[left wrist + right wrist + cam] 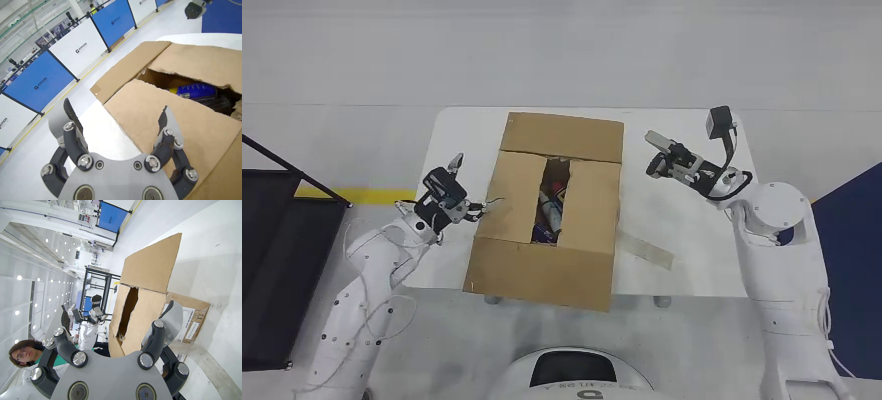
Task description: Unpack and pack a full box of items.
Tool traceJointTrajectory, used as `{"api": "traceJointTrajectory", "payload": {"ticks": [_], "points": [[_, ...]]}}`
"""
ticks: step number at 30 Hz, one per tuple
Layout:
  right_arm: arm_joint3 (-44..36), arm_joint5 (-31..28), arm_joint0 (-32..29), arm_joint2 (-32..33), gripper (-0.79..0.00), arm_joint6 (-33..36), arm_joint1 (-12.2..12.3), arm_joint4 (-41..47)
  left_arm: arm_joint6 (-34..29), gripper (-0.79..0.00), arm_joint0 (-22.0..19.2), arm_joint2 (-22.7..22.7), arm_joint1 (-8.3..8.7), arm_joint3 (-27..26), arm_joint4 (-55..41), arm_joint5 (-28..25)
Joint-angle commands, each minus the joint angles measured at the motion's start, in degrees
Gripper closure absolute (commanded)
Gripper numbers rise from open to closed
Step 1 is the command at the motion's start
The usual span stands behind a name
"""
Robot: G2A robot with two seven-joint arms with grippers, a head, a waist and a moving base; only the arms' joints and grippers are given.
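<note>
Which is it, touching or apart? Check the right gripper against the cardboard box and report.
Apart. In the top view a strip of bare table lies between the right gripper and the nearest side of the cardboard box.

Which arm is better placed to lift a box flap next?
Left, probably. The left gripper hangs open right beside a flap of the box; the right gripper, also open, sits well clear of it.
</note>
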Motion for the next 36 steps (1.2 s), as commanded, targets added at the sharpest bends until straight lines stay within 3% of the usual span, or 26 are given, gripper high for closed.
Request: {"api": "traceJointTrajectory", "payload": {"ticks": [1,8,14,23,32,36], "points": [[0.0,0.0,0.0,0.0,-0.785,0.0,0.0,0.0,2.01,-0.785,1.57,-1.91,0.27,-0.41,-0.64,-0.66],[0.0,0.0,0.0,0.0,-0.785,0.0,0.0,0.0,14.02,-0.785,8.55,-10.22,1.85,-1.49,2.75,-5.93],[0.0,0.0,0.0,0.0,-0.785,0.0,0.0,0.0,19.64,-0.785,12.65,-14.94,2.82,0.51,9.77,-3.89],[0.0,0.0,0.0,0.0,-0.785,0.0,0.0,0.0,24.11,-0.785,13.67,-11.78,4.28,2.28,23.98,-7.02],[0.0,0.0,0.0,0.0,-0.785,0.0,0.0,0.0,29.55,-0.785,10.33,-8.82,5.0,4.81,21.07,-12.85],[0.0,0.0,0.0,0.0,-0.785,0.0,0.0,0.0,29.06,-0.785,9.15,-8.28,5.14,4.97,18.81,-13.49]]}}
